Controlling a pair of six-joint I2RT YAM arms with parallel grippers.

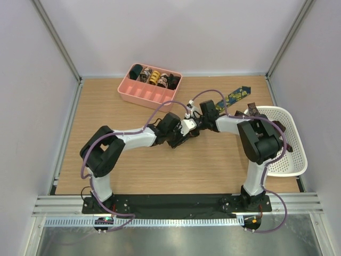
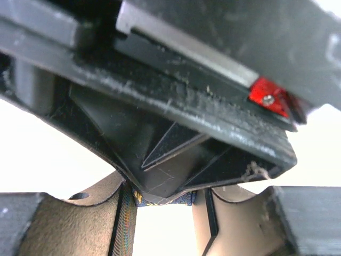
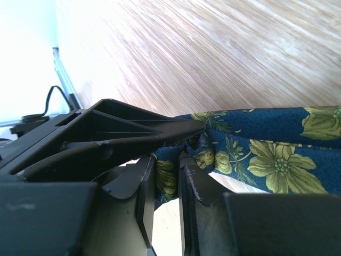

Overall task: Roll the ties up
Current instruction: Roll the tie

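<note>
A navy tie with yellow-green flowers [image 1: 237, 95] lies on the wooden table, its pointed end toward the back right. Its near end runs under the two grippers, which meet at mid-table. My right gripper [image 3: 166, 176] is shut on a bunched fold of this tie [image 3: 266, 154]. My left gripper [image 2: 162, 213] faces it, and a strip of the same navy fabric [image 2: 184, 200] spans the gap between its tan pads [image 2: 69, 229]. The right gripper's black finger [image 2: 160, 160] fills the left wrist view just above that strip. In the top view the left gripper [image 1: 186, 129] and right gripper [image 1: 197, 121] almost touch.
A pink tray [image 1: 139, 95] at the back holds several coiled ties. A white basket [image 1: 290, 154] stands at the right edge with a dark tie [image 1: 251, 110] hanging over its rim. White walls and metal posts close in the table.
</note>
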